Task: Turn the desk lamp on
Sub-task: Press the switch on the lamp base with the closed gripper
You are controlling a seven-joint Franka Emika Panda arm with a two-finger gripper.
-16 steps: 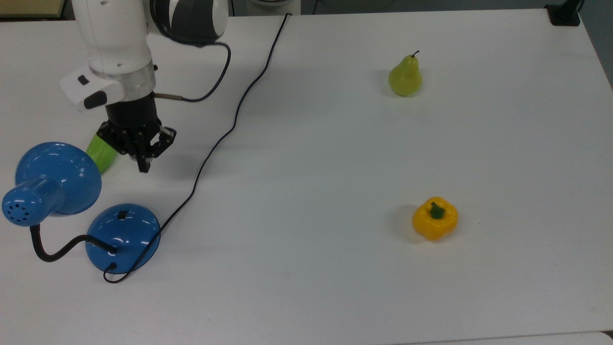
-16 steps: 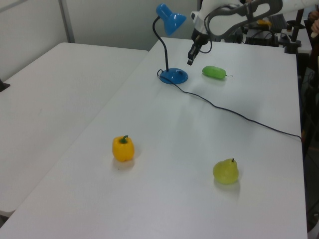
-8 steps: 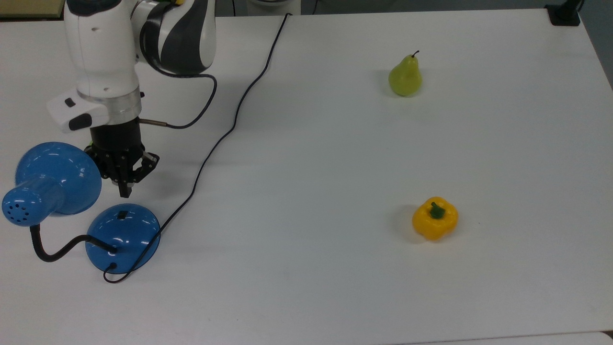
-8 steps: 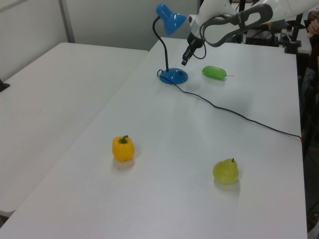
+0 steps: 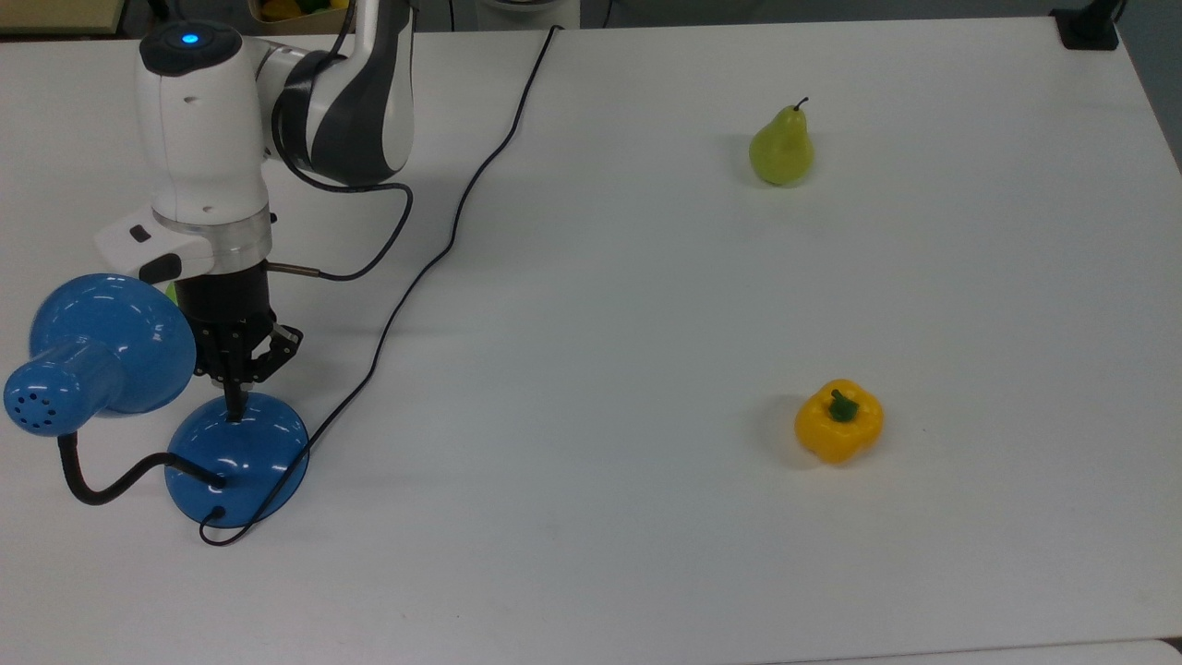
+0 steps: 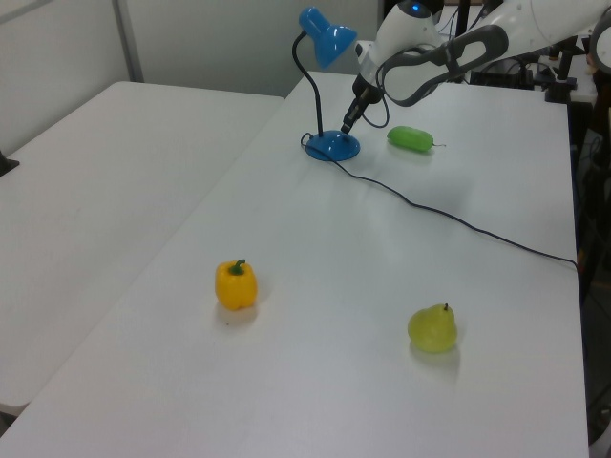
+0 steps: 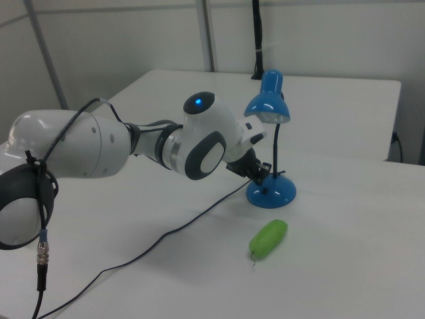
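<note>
Coming down toward the domed base, the black two-finger gripper [image 5: 233,413] has its fingers closed together into one narrow tip and holds nothing. You will see in the top view that this tip overlaps the upper edge of the round blue base [image 5: 238,459] of the glossy blue desk lamp [image 5: 102,356], at the spot where the switch sits; the switch itself is covered by the fingertips, so you cannot tell its position. In the left view the gripper [image 6: 345,125] angles down toward the base [image 6: 333,146] from the left view's right.

The lamp stands at the top view's left edge of the white table [image 5: 646,517]. Its flared shade [image 5: 115,342] lies just beside the gripper's black body, and the black gooseneck [image 5: 97,485] loops out below. The black cord [image 5: 434,268] runs from the base toward the table's far edge.

A green oblong vegetable [image 7: 267,238] lies near the base in the right view; in the top view the arm [image 5: 208,139] hides nearly all of it. A yellow bell pepper [image 5: 838,420] and a green pear [image 5: 781,148] sit well apart from the lamp. No glow from the shade can be made out.
</note>
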